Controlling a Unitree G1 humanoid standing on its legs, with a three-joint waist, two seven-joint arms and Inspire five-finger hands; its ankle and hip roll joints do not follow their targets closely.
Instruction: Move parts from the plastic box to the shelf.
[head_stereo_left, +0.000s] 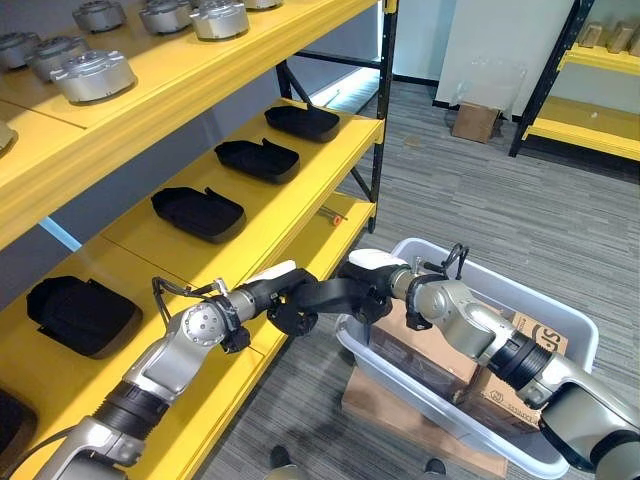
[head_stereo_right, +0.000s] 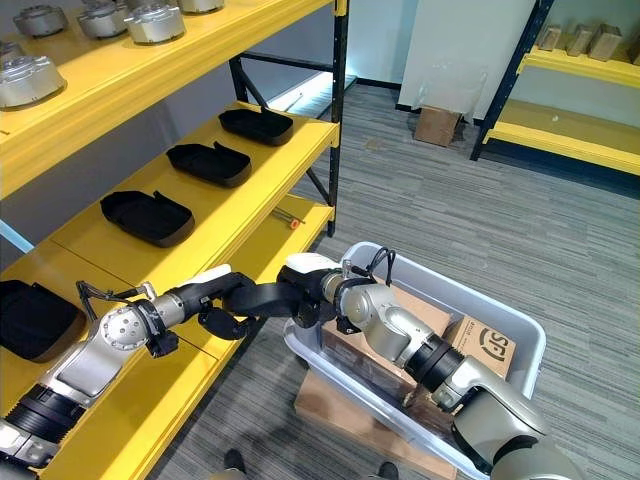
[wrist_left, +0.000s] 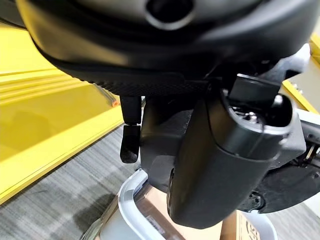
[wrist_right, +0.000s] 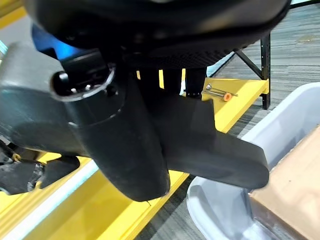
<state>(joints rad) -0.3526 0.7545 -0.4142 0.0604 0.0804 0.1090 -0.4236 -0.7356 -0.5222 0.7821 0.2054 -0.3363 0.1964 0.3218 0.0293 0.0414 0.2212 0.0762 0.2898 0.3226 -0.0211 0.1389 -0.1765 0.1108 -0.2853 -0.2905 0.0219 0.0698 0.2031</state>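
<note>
A black moulded part (head_stereo_left: 325, 293) hangs between both hands, over the gap between the yellow shelf (head_stereo_left: 300, 225) and the grey plastic box (head_stereo_left: 565, 322). My left hand (head_stereo_left: 272, 292) is curled round the part's shelf-side end, with its white-covered back on top. At the box-side end, by the box's near corner, my right hand (head_stereo_left: 378, 280) also grips the part. The part (wrist_right: 220, 152) shows past the thumb (wrist_right: 120, 150) in the right wrist view. In the left wrist view it (wrist_left: 157, 145) sits behind the thumb (wrist_left: 225, 165). Several similar black parts (head_stereo_left: 197, 212) lie in a row on the shelf.
Cardboard cartons (head_stereo_left: 430, 350) fill the plastic box, which rests on a flat carton (head_stereo_left: 395, 405) on the floor. Round metal parts (head_stereo_left: 92, 75) stand on the upper shelf. An orange-tipped tool (head_stereo_left: 336, 218) lies near the shelf's edge. A second yellow rack (head_stereo_left: 590, 130) and a carton (head_stereo_left: 475, 120) stand far right.
</note>
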